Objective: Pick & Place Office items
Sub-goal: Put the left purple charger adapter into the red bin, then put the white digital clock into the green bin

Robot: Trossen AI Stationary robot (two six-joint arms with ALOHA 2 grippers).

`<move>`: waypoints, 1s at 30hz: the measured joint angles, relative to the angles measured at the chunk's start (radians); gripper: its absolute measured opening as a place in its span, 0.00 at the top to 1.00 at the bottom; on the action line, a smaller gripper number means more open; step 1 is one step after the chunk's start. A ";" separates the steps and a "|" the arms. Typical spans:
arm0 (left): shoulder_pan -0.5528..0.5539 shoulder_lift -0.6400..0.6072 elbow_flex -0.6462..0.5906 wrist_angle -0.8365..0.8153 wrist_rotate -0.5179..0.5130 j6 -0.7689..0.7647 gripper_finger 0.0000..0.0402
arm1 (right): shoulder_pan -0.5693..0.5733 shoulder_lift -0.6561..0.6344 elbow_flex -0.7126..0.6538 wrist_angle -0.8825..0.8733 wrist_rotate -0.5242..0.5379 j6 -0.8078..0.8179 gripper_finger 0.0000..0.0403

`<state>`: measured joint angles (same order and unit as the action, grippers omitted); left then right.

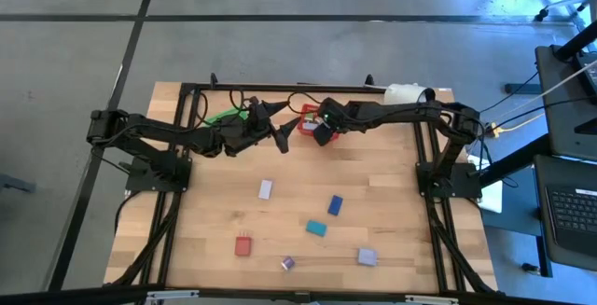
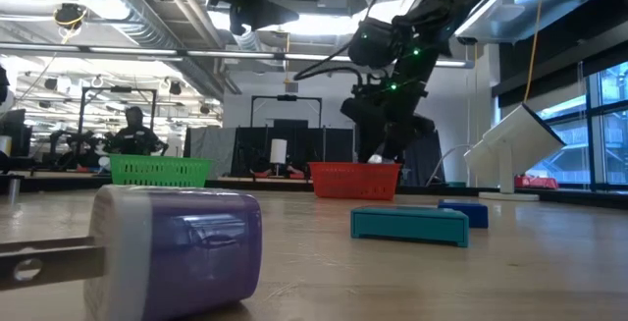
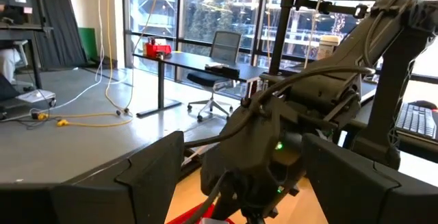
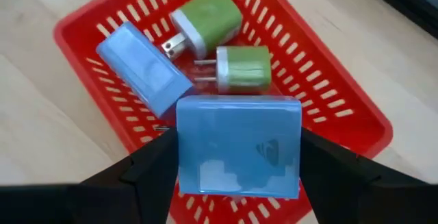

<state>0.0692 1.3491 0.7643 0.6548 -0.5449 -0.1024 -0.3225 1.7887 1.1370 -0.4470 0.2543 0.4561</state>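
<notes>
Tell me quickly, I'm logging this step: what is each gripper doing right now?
Left gripper: open, holding nothing, near the baskets.
Right gripper: opening to release the blue block, above the red basket.

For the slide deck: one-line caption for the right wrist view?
Right gripper releases a blue block above the red basket, which already contains two green plugs and a light-blue block.

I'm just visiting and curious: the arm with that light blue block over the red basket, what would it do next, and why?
Probably finish opening its fingers and let go. The right gripper is releasing the light blue rectangular block directly above the red mesh basket, where two green plug adapters and another light blue block already lie.
</notes>
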 joint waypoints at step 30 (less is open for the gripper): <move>-0.055 0.001 0.000 -0.519 0.130 -0.438 0.28 | -0.003 -0.235 0.000 -0.061 -0.058 0.029 0.13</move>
<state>0.0139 1.3499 0.7643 0.1355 -0.4149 -0.5401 -0.3255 1.5536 1.1372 -0.5078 0.1962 0.4851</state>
